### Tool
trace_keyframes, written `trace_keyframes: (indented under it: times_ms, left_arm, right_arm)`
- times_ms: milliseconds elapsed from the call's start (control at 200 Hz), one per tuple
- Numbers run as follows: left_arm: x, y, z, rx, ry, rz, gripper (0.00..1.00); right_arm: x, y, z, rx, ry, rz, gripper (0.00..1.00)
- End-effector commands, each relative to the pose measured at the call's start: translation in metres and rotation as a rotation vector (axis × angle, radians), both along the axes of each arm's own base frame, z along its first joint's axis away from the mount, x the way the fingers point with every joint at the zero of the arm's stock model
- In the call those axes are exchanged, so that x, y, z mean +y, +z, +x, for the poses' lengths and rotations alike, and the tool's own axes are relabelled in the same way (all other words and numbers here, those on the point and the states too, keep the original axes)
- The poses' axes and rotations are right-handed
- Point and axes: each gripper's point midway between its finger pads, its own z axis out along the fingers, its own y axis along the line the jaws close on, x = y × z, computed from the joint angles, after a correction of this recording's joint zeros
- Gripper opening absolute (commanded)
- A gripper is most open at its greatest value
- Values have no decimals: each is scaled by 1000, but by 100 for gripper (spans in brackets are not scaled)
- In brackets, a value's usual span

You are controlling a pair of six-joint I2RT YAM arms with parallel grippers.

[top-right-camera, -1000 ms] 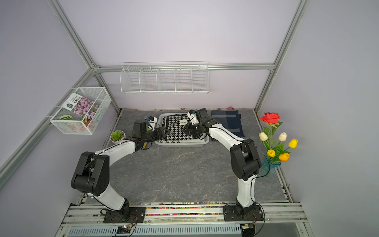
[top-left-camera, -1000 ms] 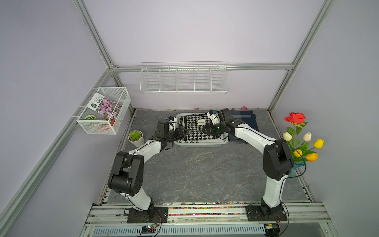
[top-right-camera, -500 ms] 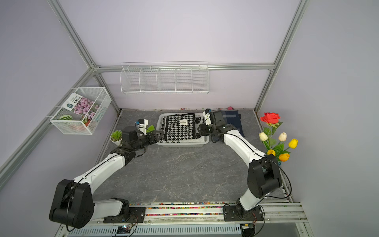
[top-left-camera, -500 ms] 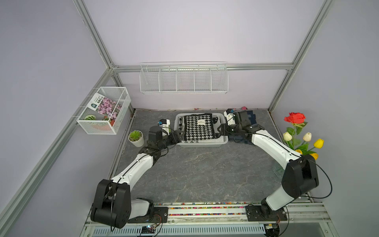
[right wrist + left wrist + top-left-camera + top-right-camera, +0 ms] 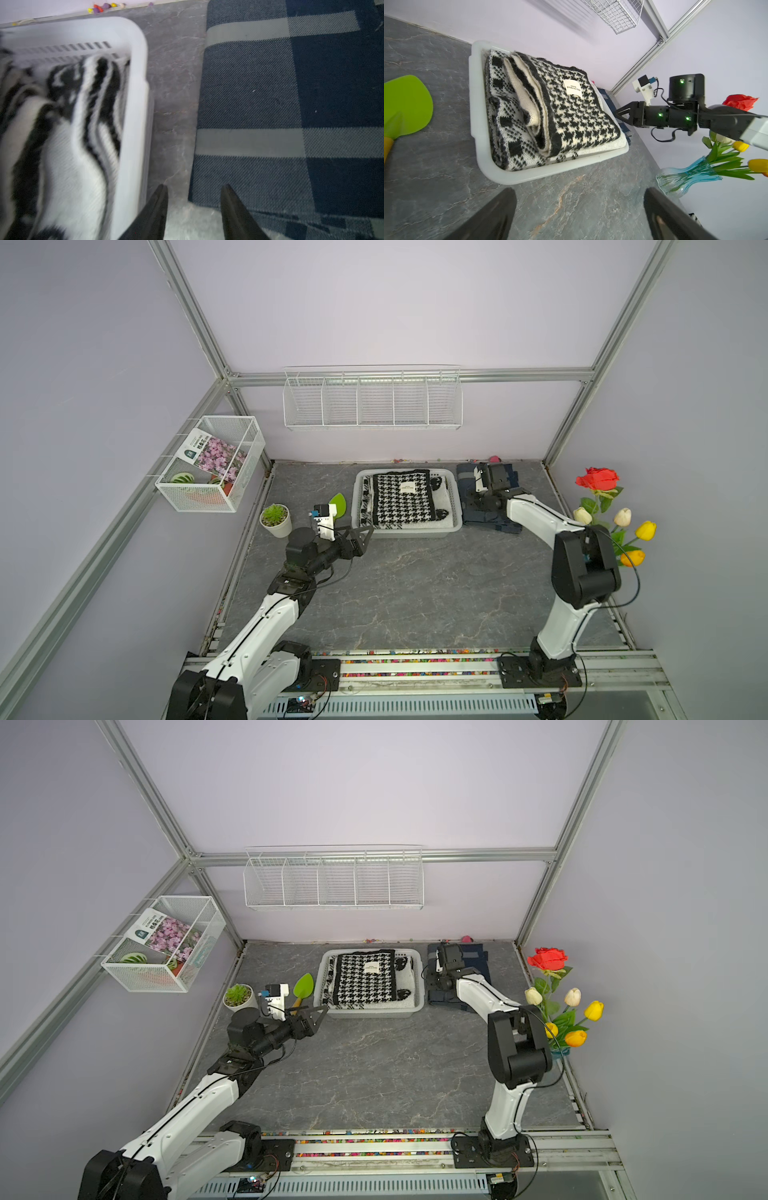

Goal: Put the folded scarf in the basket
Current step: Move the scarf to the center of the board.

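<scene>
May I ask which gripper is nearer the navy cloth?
Right: the right gripper is at the edge of the navy cloth; the left gripper is across the basket.

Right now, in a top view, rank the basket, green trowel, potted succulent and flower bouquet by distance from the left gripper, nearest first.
1. basket, just beyond the left gripper.
2. green trowel, alongside the basket.
3. potted succulent, near the left wall.
4. flower bouquet, far right side.

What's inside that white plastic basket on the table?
A folded black-and-white houndstooth scarf with a small white label fills the basket. It covers nearly the whole bottom, so anything beneath it cannot be seen.
</scene>
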Motion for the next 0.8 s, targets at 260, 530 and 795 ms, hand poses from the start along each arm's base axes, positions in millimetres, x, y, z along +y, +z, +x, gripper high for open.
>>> trace_keyframes:
  times_ms: [260, 530, 795]
  left_arm:
    - [3, -7, -1, -18, 12, 3, 100]
    - [5, -14, -4, -7, 20, -2, 100]
    - [0, -10, -15, -12, -22, -40, 100]
  right_arm:
    - [-14, -58, 45, 210, 22, -38, 50]
    - [-20, -97, 16, 459, 36, -93, 49]
    - [-19, -115, -58, 570, 81, -83, 48]
